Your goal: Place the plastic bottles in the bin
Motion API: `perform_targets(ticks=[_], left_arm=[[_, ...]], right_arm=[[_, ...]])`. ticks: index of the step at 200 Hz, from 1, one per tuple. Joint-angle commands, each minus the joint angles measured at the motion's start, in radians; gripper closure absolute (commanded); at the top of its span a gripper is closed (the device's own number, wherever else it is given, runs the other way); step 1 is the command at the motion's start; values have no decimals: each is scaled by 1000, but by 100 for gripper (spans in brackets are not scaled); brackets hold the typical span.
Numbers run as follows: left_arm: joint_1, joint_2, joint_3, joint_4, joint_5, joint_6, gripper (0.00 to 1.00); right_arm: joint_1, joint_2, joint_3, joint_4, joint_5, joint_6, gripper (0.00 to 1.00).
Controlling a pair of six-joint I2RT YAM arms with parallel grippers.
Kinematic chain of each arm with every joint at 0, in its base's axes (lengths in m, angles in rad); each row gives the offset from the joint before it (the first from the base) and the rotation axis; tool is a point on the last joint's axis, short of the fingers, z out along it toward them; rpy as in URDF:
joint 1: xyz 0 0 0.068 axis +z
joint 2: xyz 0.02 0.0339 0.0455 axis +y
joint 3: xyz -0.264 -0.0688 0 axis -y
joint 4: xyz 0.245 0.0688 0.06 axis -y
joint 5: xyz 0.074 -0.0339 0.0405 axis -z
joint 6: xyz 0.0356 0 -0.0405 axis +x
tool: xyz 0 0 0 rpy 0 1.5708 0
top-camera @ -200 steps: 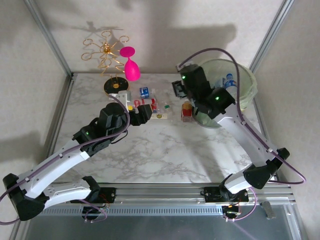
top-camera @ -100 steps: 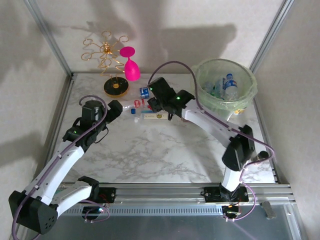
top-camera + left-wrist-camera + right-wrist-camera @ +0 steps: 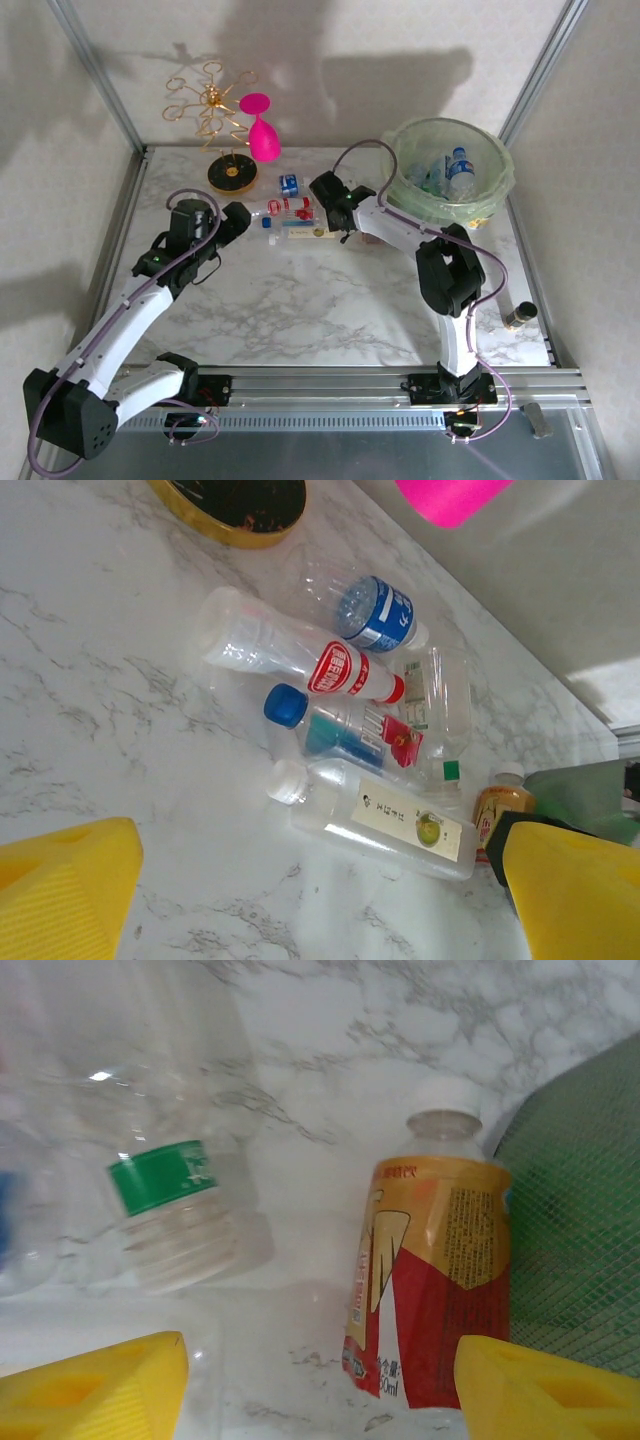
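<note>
**Ana:** Where are the plastic bottles?

**Ben:** Most are heaped on the white marbled table point(image 3: 330, 300), between the two arms. There is a clear bottle with a red label point(image 3: 300, 660), a clear one with a blue label point(image 3: 375, 615), a blue-capped one point(image 3: 335, 730), and a squarish clear bottle with a white cap and pale label point(image 3: 380, 825). More lie inside the large round pale-green bin point(image 3: 488, 205) at the far right.

**Ana:** And the grippers?

**Ben:** The left gripper point(image 3: 320, 880) hangs near the heap, its yellow fingers spread wide around nothing. The right gripper point(image 3: 318, 1380) is only partly open and low over the table. Ahead of it is a small white-capped bottle with a gold-and-red label point(image 3: 430, 1280), lying on its side. Beside that lies a clear ribbed bottle with a green band point(image 3: 170, 1195).

**Ana:** How will they handle?

**Ben:** Lightly, I judge: the clear ones look empty and thin-walled. They should be slick and rounded, so they will likely roll if nudged and cave under a hard squeeze. I cannot tell whether the gold-and-red one holds liquid.

**Ana:** Where should it grip?

**Ben:** Take the gold-and-red bottle across its labelled body at mid-length, so it doesn't tip. Take the other ones across the short axis near the shoulder, where the plastic is probably stiffer.
</note>
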Motion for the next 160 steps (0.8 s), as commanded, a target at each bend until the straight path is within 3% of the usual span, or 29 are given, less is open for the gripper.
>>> perform_targets(ticks=[1,122,160], left_arm=[[8,3,-17,30,28,29,7],[7,1,-19,40,45,47,8],[7,1,-20,40,50,46,8]], right_arm=[[-36,37,-16,2,48,65,28],[-82,95,-51,-4,78,94,18],[-90,106,-73,6,92,115,21]])
